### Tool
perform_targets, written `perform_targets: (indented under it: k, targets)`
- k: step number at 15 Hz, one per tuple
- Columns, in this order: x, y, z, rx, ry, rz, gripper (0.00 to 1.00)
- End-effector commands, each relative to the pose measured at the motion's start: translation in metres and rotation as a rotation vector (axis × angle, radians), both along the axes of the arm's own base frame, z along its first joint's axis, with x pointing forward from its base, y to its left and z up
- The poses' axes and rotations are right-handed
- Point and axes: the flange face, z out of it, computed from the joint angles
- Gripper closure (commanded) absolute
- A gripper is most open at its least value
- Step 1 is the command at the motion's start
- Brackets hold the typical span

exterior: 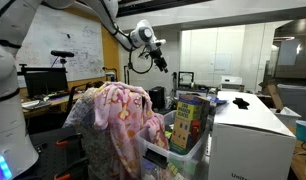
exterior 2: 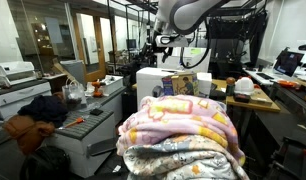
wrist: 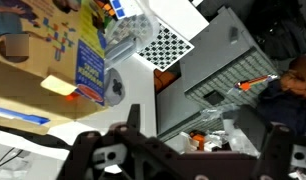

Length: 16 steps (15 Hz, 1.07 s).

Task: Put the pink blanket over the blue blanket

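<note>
The pink blanket point(exterior 2: 183, 125) sits heaped on top of the blue blanket point(exterior 2: 183, 162). It looks soft, light and floppy, so a raised fold near its edge is the place to pinch. The claw point(exterior: 159, 58) hangs high and well apart, jaws wide, holding nothing.

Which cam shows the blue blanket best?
An exterior view: the blue blanket lies in the foreground, speckled folds showing under the pink blanket. In an exterior view with the pink blanket side-on, it is partly hidden. The wrist view shows neither.
</note>
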Motion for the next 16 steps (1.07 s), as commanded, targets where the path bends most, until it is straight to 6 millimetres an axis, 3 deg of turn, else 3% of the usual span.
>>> perform_targets:
  k: [1,5,8,16]
  targets:
    - [-0.013,-0.063,0.016,-0.010,0.056,-0.022,0.00]
    - [-0.039,-0.133,0.002,-0.043,0.198,-0.039,0.00]
    - [-0.058,-0.168,-0.015,-0.036,0.304,-0.066,0.00]
    - [-0.062,-0.262,-0.055,0.106,0.402,-0.188,0.00]
